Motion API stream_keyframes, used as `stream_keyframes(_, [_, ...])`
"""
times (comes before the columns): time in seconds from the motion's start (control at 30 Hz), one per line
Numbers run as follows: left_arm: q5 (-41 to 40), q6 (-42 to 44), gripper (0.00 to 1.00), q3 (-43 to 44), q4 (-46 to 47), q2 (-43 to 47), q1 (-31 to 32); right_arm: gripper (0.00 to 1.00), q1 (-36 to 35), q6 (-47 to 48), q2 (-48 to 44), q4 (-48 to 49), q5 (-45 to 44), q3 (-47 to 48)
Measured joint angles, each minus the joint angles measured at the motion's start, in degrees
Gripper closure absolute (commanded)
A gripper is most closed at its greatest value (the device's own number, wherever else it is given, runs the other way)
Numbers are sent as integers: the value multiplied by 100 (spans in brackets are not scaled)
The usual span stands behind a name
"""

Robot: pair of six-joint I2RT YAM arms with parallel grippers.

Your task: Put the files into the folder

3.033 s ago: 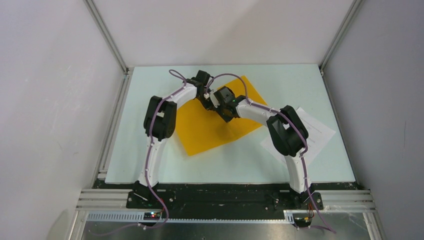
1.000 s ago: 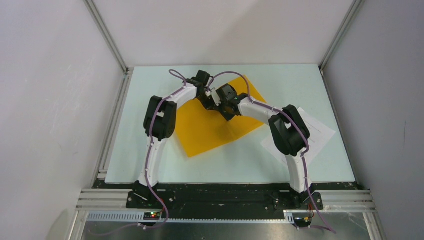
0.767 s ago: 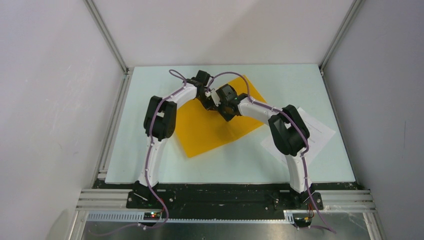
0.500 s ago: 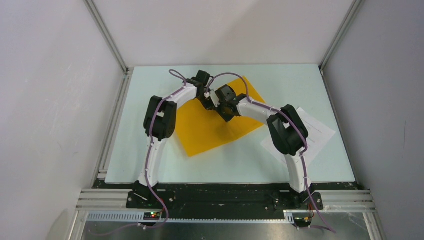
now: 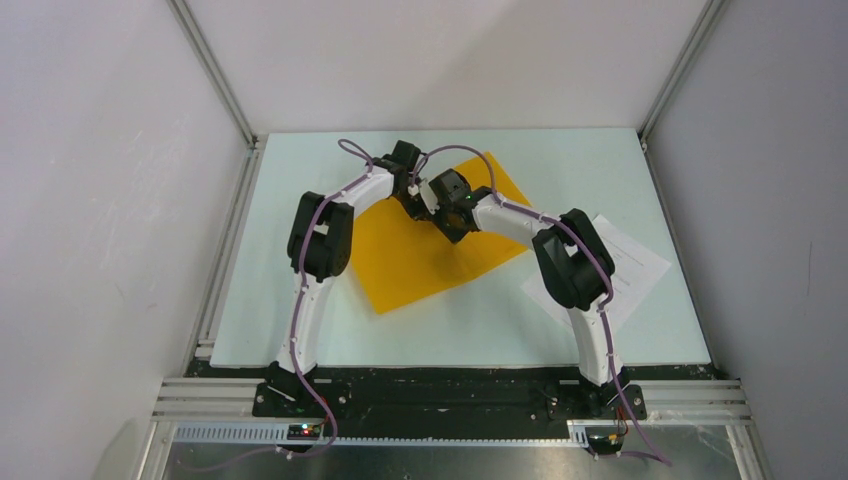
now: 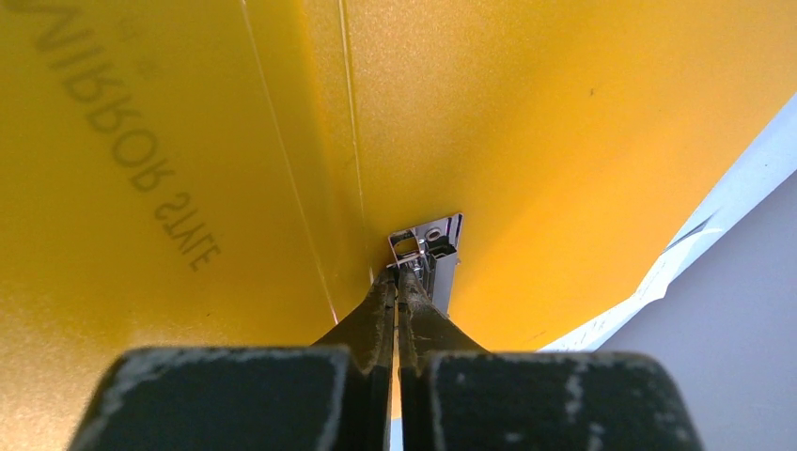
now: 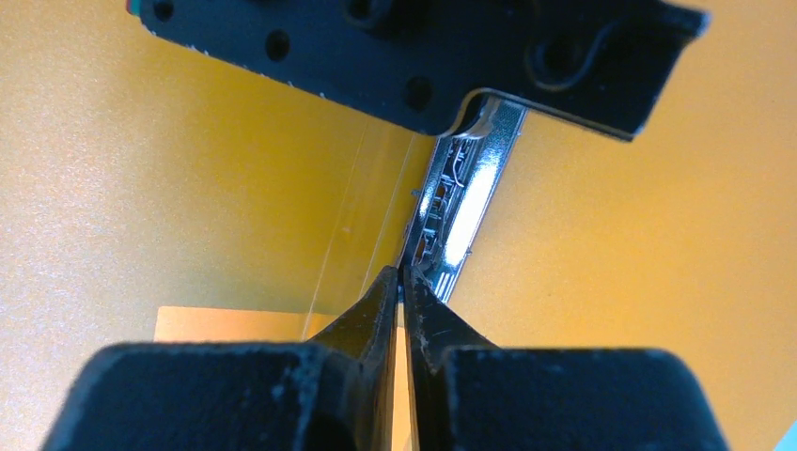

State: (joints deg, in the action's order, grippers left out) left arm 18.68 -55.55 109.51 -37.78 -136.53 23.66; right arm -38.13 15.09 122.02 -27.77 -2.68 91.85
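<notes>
Table (image 5: 600, 170): folder (image 5: 410, 262), files (image 5: 640, 265) outside it.

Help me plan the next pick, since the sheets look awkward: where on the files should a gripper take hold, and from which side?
Probably the files at their right-hand corner, coming in low from the right side of the table. The sheets lie flat and thin, so only an edge can be pinched, and that corner points away from the folder.
</notes>
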Motion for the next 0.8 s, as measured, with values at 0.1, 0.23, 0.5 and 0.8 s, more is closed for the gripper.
stream_keyframes(0.1, [0, 0, 100, 0, 0, 0, 0, 94, -9, 35, 0, -4, -13, -26])
stream_keyframes(0.23, [0, -2, 100, 0, 0, -2, 0, 96, -59, 111, -17, 13, -103, -83])
stream_keyframes(0.5, [101, -2, 100, 0, 13, -20, -28, 98, -127, 173, 240, -433, -317, 339])
stream_keyframes(0.8, [151, -7, 100, 0, 37, -31, -37, 99, -157, 212, 282, -551, -562, 358])
